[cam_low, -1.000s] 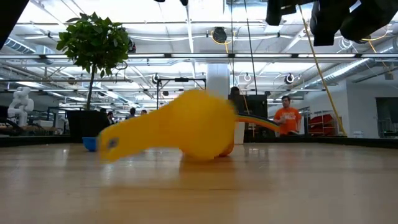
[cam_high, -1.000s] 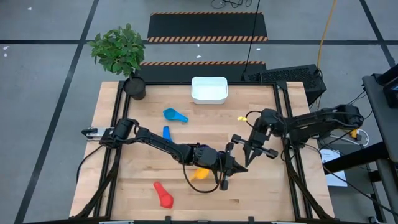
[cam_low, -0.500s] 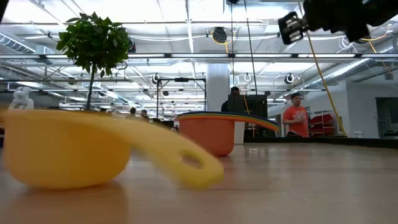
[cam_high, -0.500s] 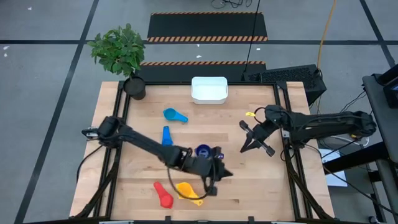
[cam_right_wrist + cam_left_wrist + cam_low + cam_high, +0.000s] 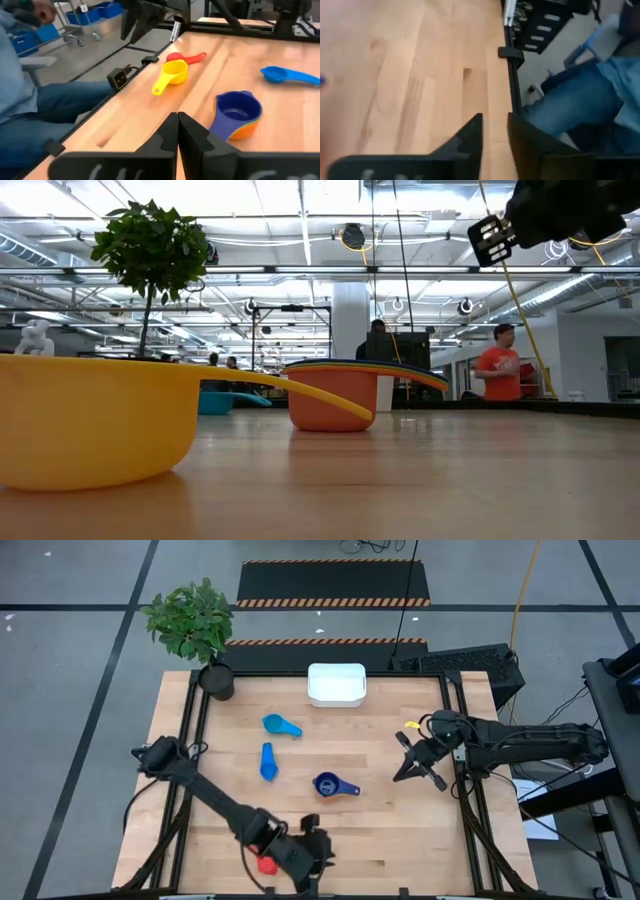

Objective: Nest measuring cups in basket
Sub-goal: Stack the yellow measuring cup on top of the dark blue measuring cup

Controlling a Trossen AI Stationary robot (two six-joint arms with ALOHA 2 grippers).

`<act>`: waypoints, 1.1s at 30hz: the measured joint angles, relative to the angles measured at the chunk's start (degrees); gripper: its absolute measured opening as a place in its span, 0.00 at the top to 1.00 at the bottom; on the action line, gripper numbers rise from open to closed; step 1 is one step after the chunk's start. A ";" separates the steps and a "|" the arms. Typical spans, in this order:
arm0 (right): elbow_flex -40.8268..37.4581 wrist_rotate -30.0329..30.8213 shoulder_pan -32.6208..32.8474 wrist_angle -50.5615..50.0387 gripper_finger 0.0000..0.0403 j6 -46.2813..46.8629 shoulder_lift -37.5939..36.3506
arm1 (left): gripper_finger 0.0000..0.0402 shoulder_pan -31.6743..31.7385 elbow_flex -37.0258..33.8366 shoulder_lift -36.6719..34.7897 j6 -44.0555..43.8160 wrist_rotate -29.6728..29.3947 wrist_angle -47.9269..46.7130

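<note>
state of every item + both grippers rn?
basket: upright at the table's far edge, no cup visible in it
nested cup stack: upright mid-table, dark blue cup on top, orange at the bottom
yellow cup: upright, free, touching red cup
red cup: on table
blue cup: on table
light blue cup: on table
left gripper: slightly open, empty
right gripper: shut, empty

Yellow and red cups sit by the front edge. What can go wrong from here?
Left end effector hangs beside the yellow cup and red cup near the table edge; a nudge might knock one off. The nested stack stands far from the basket; it may separate when carried.
</note>
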 joint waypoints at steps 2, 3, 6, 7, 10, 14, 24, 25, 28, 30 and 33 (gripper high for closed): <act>0.00 1.00 0.00 -0.08 1.00 0.00 0.17 | 0.66 -1.44 0.00 0.02 -4.14 -2.22 -1.60; 0.00 1.39 0.00 -0.28 1.00 0.00 0.20 | 0.62 -2.13 0.00 0.29 -5.86 -3.22 -2.40; 0.00 1.44 0.00 -0.32 1.00 -0.03 0.19 | 0.54 -4.14 -0.04 0.96 -9.31 -4.00 -5.38; 0.00 1.41 0.00 -0.32 1.00 -0.17 0.17 | 0.53 -4.61 -0.04 1.54 -10.34 -4.01 -5.86; 0.00 1.33 0.00 -0.21 1.00 -0.45 0.02 | 0.56 -5.60 -0.04 2.90 -11.90 -2.79 -10.40; 0.00 1.28 0.00 0.28 1.00 -1.22 -0.08 | 0.64 -6.18 -0.07 4.94 -9.06 -1.24 -15.75; 0.00 1.21 0.11 1.22 1.00 -0.39 -0.34 | 0.62 -8.26 -0.04 5.58 -6.33 -0.89 -25.78; 0.00 1.21 0.11 1.21 1.00 -0.39 -0.33 | 0.60 -8.66 -0.05 5.59 -6.38 -0.78 -26.67; 0.00 1.21 0.11 1.29 1.00 -0.39 -0.35 | 0.52 -9.24 -0.04 6.49 -6.16 -0.80 -27.28; 0.00 1.19 0.11 1.56 1.00 -0.39 -0.33 | 0.48 -9.33 -0.11 6.96 -4.90 -1.52 -27.23; 0.00 1.19 0.11 2.30 1.00 -0.18 -0.33 | 0.45 -8.66 0.01 7.95 -3.60 -2.48 -25.96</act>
